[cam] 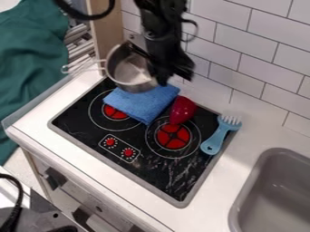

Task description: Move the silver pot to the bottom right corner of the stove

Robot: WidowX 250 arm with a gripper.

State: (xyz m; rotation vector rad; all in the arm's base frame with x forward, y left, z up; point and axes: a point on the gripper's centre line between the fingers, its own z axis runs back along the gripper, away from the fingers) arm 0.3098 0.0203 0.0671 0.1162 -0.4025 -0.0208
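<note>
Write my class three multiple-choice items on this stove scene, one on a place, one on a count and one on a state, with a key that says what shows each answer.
1. Where is the blue cloth?
A) In the sink
B) On the floor
C) On the stove

2. How many red knobs does the stove have?
A) One
B) Two
C) Four

3. In what state is the silver pot?
A) Uncovered
B) Covered with a lid
C) Upside down

Key:
1. C: the cloth lies on the black stove top, towards the back.
2. B: one knob sits beside the other inside a white outline near the stove's front edge.
3. A: no lid lies over it, and the metal inside shows through its open top.
</note>
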